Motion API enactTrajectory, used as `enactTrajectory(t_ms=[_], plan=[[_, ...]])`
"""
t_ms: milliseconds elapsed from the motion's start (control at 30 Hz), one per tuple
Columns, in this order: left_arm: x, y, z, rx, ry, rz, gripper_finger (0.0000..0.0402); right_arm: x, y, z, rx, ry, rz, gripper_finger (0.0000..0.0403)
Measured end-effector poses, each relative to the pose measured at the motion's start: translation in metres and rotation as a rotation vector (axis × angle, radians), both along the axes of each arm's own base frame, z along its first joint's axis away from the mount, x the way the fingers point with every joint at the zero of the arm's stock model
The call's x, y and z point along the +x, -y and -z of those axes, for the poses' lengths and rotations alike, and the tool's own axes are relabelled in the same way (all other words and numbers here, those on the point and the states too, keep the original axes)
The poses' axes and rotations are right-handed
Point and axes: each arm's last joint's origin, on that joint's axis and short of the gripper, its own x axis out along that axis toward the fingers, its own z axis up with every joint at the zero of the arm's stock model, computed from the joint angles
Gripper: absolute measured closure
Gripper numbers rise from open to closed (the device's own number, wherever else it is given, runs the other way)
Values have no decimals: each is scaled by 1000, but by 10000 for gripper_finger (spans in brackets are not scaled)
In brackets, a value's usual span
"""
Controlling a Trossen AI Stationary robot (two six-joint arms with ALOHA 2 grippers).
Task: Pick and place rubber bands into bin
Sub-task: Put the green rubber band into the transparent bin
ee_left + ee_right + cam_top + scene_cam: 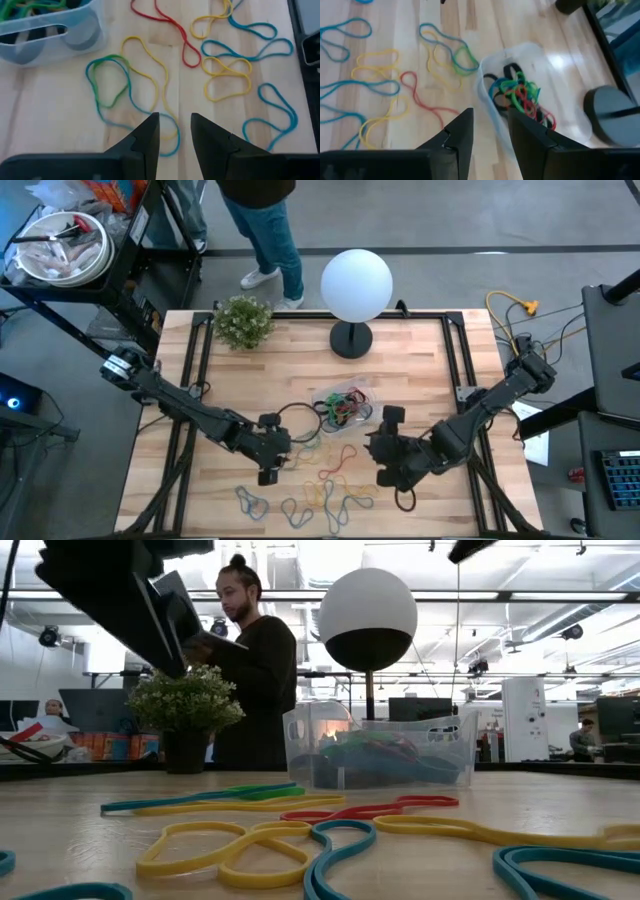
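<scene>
Many rubber bands [320, 480] in yellow, blue, red and green lie loose on the wooden table near its front edge; they also show in the low view [250, 845]. The clear plastic bin [343, 408] stands mid-table with several bands inside [517, 95]. My left gripper [290, 450] is open and empty just left of the loose bands, its fingers [175, 125] above a yellow loop [145, 75] and a blue-green loop. My right gripper [370, 445] is open and empty, right of the bands, its fingers [490, 125] close to the bin's near wall [487, 102].
A white globe lamp [355, 285] on a dark round base stands behind the bin. A small potted plant [243, 320] sits at the far left corner. A person [255, 680] stands beyond the table's far edge. A yellow cable [510, 310] lies off the table at right.
</scene>
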Motion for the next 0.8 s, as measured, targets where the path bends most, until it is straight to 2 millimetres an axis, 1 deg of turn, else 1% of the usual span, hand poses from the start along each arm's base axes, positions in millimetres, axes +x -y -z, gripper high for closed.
enactTrajectory(t_ms=[133, 233, 400, 600, 800], plan=[[11, 3, 12, -5, -9, -21, 307, -8, -3, 10, 10, -29, 32, 296], [21, 3, 25, 25, -10, -4, 307, -13, -4, 14, 14, -45, 53, 302], [31, -3, 43, 99, -42, 0, 307, -18, -8, 17, 15, -53, 46, 310], [36, -15, 47, 171, -46, -9, 307, -21, -12, 18, 40, -44, 64, 320], [41, -27, 49, 266, -51, 69, 307, -26, -16, 21, 58, -41, 73, 329]])
